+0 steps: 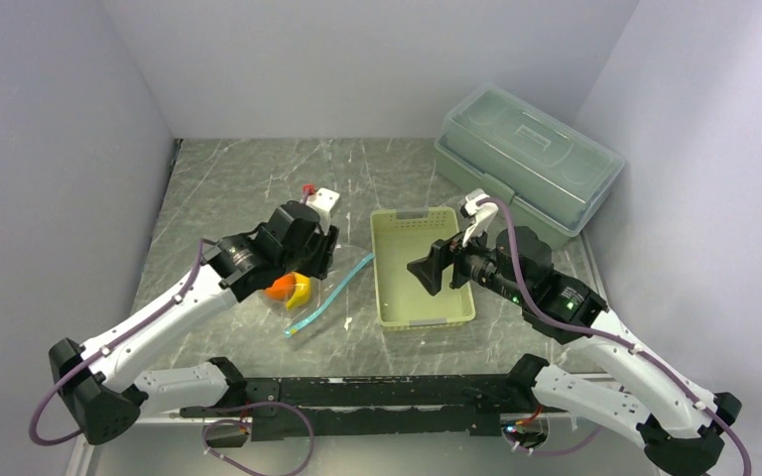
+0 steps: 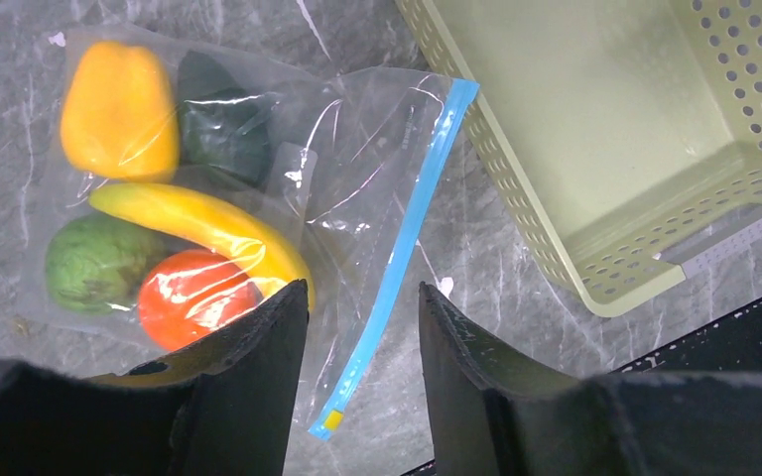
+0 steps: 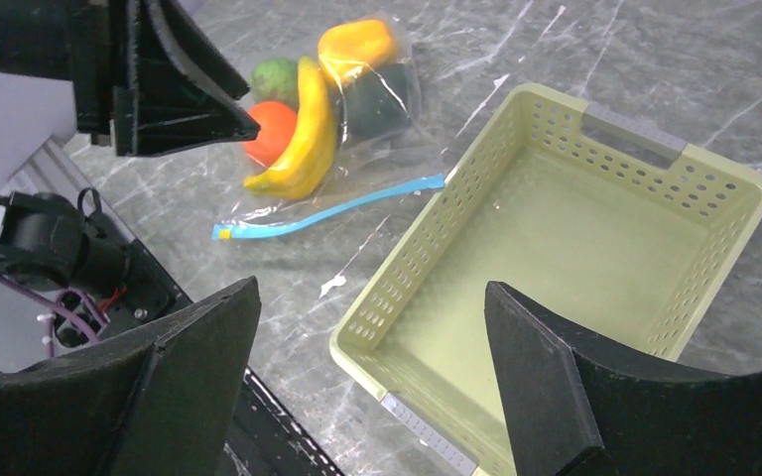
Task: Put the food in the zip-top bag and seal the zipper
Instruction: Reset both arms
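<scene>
While left gripper (image 2: pixel 363 295) hovers — food (image 2: pixel 198 223) inside zip-top bag (image 2: pixel 357 139)

We see a yellow-orange pepper (image 2: pixel 119 109), dark green avocado (image 2: pixel 220 127), yellow banana (image 2: pixel 208 223), bumpy green fruit (image 2: pixel 94 263) and red-orange ball (image 2: pixel 193 297), a clear bag (image 2: pixel 357 149) with a light blue zipper (image 2: pixel 402 248), a pale green hole-dotted basket (image 2: pixel 595 119) and a grey, white-veined table (image 2: pixel 476 268).

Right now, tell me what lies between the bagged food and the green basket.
The blue zipper, then bare tabletop; the left wrist view shows it.
</scene>
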You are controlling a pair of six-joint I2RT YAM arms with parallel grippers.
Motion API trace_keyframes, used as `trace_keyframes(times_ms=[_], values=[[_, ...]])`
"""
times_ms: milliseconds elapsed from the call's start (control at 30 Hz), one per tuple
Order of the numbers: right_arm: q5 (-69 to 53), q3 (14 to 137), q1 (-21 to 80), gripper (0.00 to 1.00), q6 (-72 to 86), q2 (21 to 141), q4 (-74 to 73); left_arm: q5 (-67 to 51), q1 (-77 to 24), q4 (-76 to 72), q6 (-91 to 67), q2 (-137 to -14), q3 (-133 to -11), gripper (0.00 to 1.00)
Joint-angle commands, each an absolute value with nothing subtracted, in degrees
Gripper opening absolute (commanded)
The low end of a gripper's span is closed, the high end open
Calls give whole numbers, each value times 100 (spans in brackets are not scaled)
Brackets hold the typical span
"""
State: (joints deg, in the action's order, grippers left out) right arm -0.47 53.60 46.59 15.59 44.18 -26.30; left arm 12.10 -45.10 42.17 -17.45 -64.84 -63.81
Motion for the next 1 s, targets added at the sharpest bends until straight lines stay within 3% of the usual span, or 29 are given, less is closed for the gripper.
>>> trace_keyframes(times_ms=[0, 133, 333, 400, 500, 567, 967], values=[[426, 5300, 4649, 90, 1846, 4287, -2382, 1441, -4535, 4274, -1708, -6137, -6569, 52], [712, 5228, 4646, 99, 2003, 4228, -2443, 1488, -4535, 4233, -1658, -5820, -6475, 56], [954, 5105, 4643, 100, 2206, 4217, -2532, 1551, -4530, 4176, -1570, -5332, -6288, 61], [1085, 5061, 4649, 100, 2326, 4229, -2591, 1573, -4533, 4194, -1539, -5219, -6223, 72], [1323, 5037, 4641, 100, 2595, 4230, -2727, 1549, -4535, 4226, -1485, -5078, -6153, 72], [1485, 5030, 4649, 100, 2736, 4208, -2818, 1538, -4535, 4226, -1448, -4970, -6133, 98], [2490, 5106, 4644, 100, 3691, 4012, -3425, 1643, -4535, 4164, -1479, -4529, -6065, 100]])
